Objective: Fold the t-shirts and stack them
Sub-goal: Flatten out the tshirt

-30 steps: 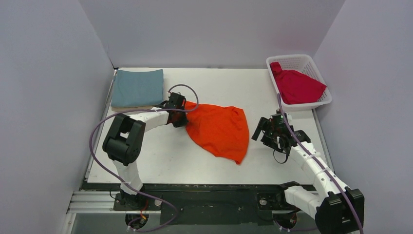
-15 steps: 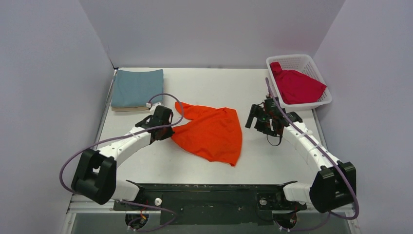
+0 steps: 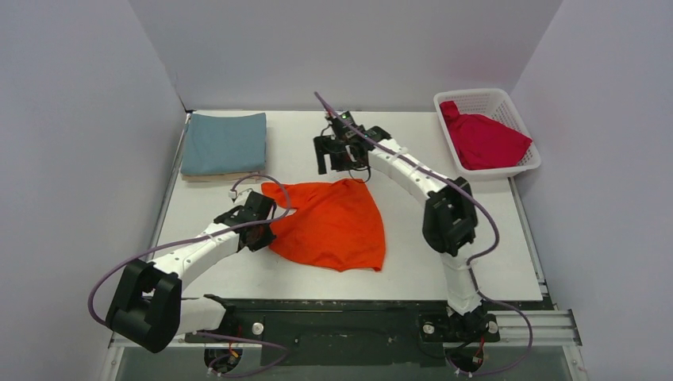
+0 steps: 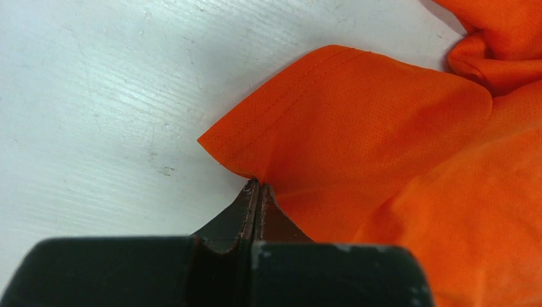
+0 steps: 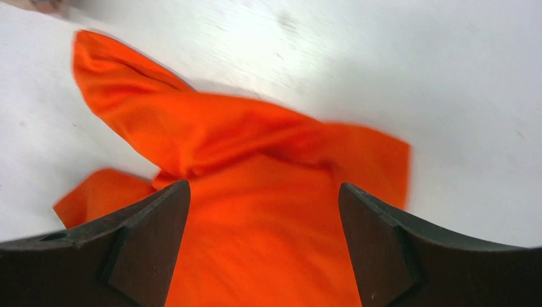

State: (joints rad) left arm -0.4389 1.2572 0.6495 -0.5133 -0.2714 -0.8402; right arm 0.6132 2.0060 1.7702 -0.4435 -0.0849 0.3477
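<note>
Left gripper [image 4: 257,189] pinches orange t-shirt [image 3: 333,224] edge; right gripper [image 5: 263,187] gapes wide, empty.

A robotics lab test booth: plain grey partition walls [image 3: 79,119] enclose a white surface [image 3: 301,143] with bolted-down robot arms [image 3: 198,250].
</note>
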